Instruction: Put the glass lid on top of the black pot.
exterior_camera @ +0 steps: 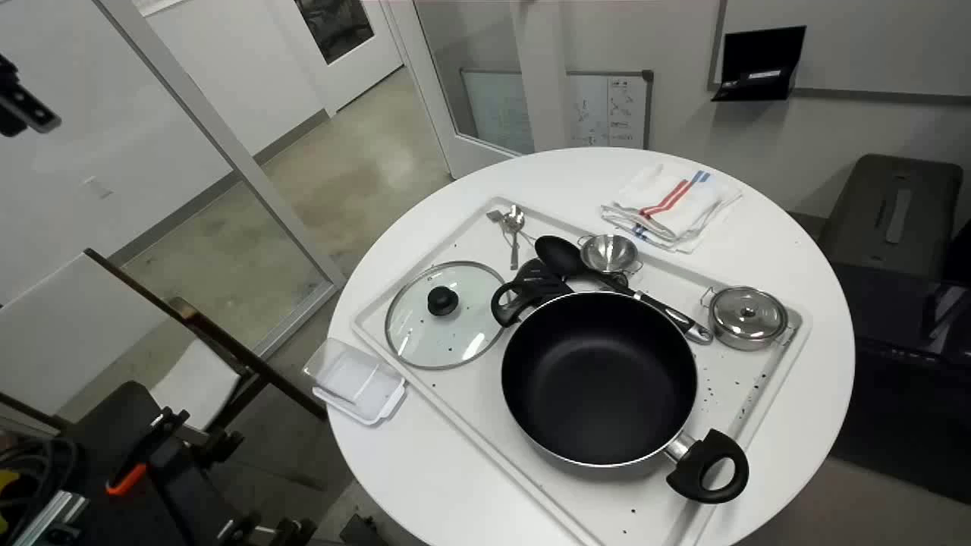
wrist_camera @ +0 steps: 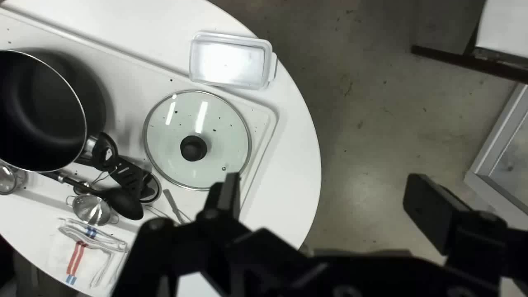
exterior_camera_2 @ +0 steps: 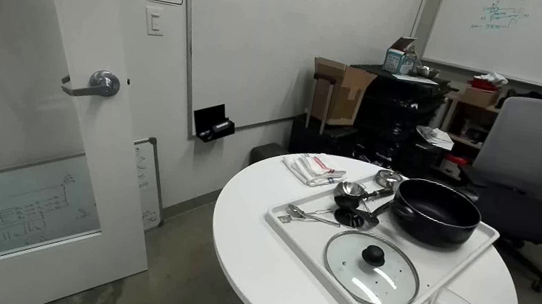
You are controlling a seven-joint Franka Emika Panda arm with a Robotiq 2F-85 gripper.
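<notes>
Glass lid point(exterior_camera: 447, 330): it is lying flat on the white tray point(exterior_camera: 469, 406), with its black knob point(exterior_camera: 442, 301) upward, a little left of the middle in an exterior view and also in the wrist view.
Black pot point(exterior_camera: 599, 379): it stands upright and open at the top on the same tray, beside the lid and apart from it. One handle point(exterior_camera: 686, 470) points to the lower right of the frame. In the wrist view the pot is cut by the left edge.
End effector point(wrist_camera: 324, 192): at the bottom of the wrist view, its two fingers point(wrist_camera: 429, 202) are spread wide. Between them one sees the edge of the bench point(wrist_camera: 284, 181) and the floor point(wrist_camera: 367, 123). In this view one fingertip covers a small piece of the lid's rim.
Black utensils: a black spoon point(exterior_camera: 560, 256) and a slotted spatula point(wrist_camera: 126, 177) lie on the tray, near the pot.
Metal things: a metal spoon point(exterior_camera: 514, 218) lies at the upper part of the tray in an exterior view; a small two-handled bowl point(exterior_camera: 609, 254) is just beside the black spoon; a small lidded pot point(exterior_camera: 749, 315) stands near the tray's right corner.
Clear container point(exterior_camera: 362, 383): on the bench, just beside the tray, at the left in an exterior view. Whether they touch, one cannot tell.
Folded cloth point(exterior_camera: 667, 212): white with red and blue stripes, on the bench, upper right of the same frame.
</notes>
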